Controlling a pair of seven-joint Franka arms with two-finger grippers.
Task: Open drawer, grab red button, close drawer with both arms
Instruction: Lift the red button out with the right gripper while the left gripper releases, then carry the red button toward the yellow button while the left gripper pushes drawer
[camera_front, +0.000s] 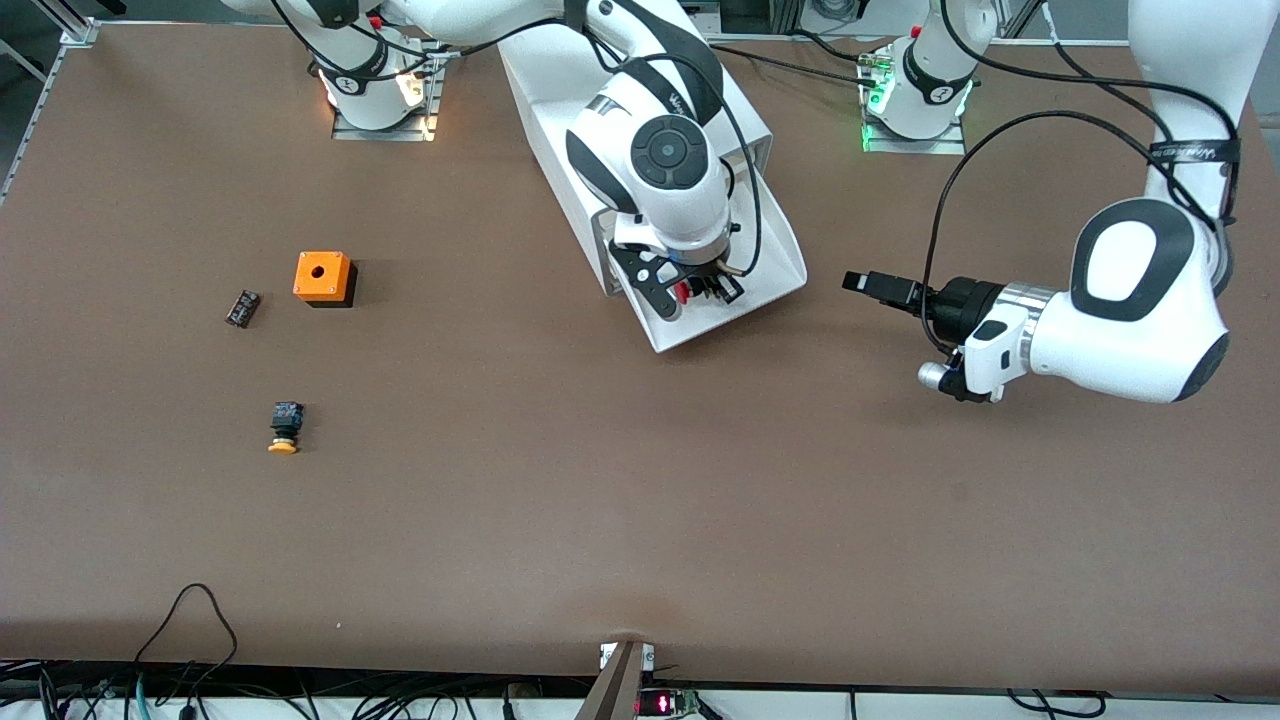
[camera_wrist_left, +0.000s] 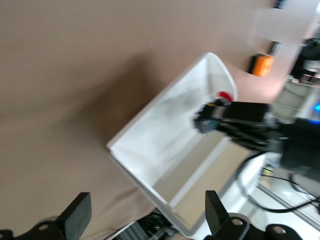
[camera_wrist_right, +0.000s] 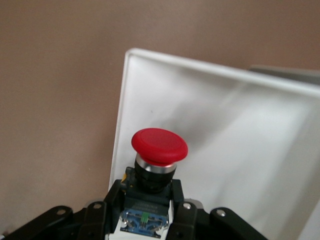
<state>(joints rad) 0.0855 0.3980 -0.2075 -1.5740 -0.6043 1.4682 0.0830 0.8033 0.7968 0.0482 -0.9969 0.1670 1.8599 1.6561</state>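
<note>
**Right gripper clamped on the red button inside the open drawer**

Right gripper (camera_front: 697, 290) is down in the open drawer (camera_front: 770, 275), its two fingers closed tight on the black-blue body of the button (camera_wrist_right: 159, 146). The right wrist view shows the red cap standing clear above the fingers, so the hold is low on the body, which leaves the cap free and gives the pads flat sides to press on. White drawer floor lies under the button; whether it is already lifted off that floor I cannot tell.

Going from the biggest thing down: the cabinet (camera_front: 560, 90) stands near the arms' bases, and its top drawer is pulled well out toward the front camera, wide enough for the right arm to reach in from above. The left gripper (camera_front: 868, 284) is moving with fingers spread wide, just beside the drawer on the left arm's end of the table and aimed at it, a sensible place from which to push the drawer shut once the button is out.

Toward the right arm's end of the table lie an orange box (camera_front: 323, 276) with a hole, a yellow-capped button (camera_front: 285, 426) nearer the front camera, and a small dark part (camera_front: 242, 307) near the box.
</note>
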